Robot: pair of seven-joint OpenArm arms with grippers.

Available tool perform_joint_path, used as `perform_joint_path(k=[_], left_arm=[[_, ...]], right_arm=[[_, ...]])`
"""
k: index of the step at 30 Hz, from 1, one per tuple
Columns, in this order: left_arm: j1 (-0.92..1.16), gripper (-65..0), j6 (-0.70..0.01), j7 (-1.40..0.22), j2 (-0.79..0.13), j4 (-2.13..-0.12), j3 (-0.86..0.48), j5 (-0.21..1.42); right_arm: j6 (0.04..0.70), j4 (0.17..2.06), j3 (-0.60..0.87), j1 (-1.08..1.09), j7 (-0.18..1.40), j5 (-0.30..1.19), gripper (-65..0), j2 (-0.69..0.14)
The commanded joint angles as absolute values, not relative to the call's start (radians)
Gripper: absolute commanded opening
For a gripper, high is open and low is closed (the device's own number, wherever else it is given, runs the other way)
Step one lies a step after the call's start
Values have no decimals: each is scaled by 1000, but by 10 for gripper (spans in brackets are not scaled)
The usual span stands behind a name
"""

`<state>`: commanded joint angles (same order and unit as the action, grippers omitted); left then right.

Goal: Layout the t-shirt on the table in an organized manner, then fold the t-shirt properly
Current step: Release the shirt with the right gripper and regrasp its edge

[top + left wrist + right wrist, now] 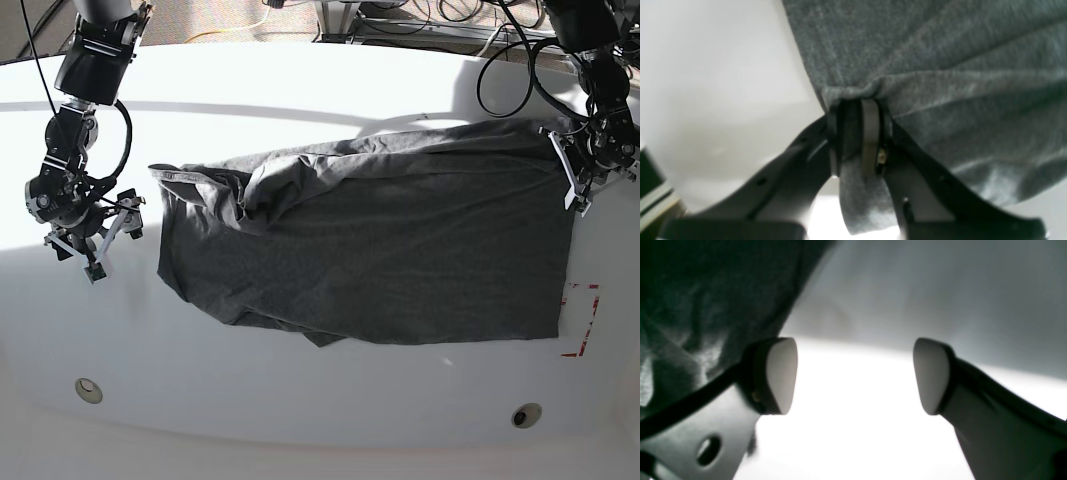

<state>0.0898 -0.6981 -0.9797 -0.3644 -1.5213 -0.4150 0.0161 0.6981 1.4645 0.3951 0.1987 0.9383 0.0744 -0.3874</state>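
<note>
The left claw (857, 140) pinches the t-shirt (380, 250), the right claw (855, 376) gapes wide, so 1 tug could bunch it

The t-shirt (380, 240) lies spread across the middle of the surface (300, 400). The left gripper (573, 170) sits at its right edge in the base view; the right gripper (97, 240) is beside its left edge, apart from it.
</note>
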Motion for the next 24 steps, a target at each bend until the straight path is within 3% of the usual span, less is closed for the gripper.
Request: perform_joint_path(k=[14,24], left_arm=[[64,-574,-698,-986,-294,-1788,-414,16],[62,-574,-698,-986,-277,-1802,-412,12]], right_arm=[[698,1716,397,162,1294,429,-132,-312],[698,1791,375,70,1330,489,-132,-239]])
